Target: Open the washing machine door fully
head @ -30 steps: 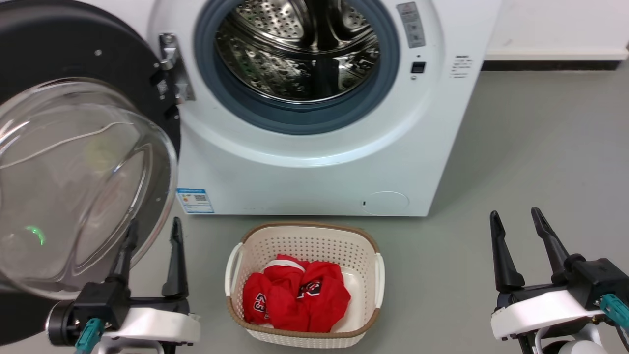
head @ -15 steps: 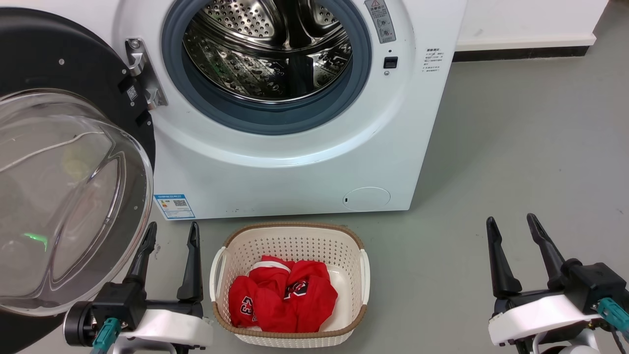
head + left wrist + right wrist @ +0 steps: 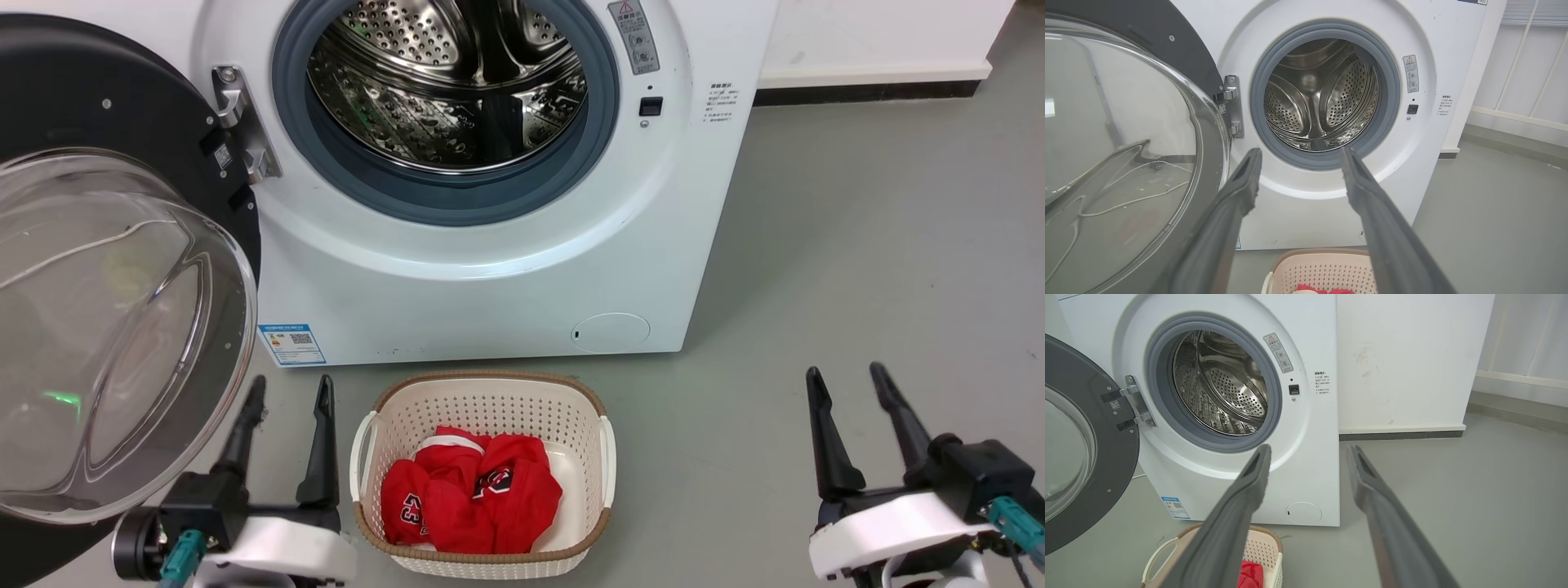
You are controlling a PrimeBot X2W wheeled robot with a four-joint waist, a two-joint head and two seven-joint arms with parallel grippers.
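1. Left gripper: fingers spread wide, nothing held, set low and pointing forward at the machine.
2. Washing machine door: just left of that gripper's left finger, contact unclear; swung wide open on its hinge, glass bowl facing out.
3. Right gripper: same pose, spread, empty, well apart over the floor.
4. Laundry basket with red clothes sits between the grippers, nearer the left.
5. Washing machine stands ahead, drum exposed.
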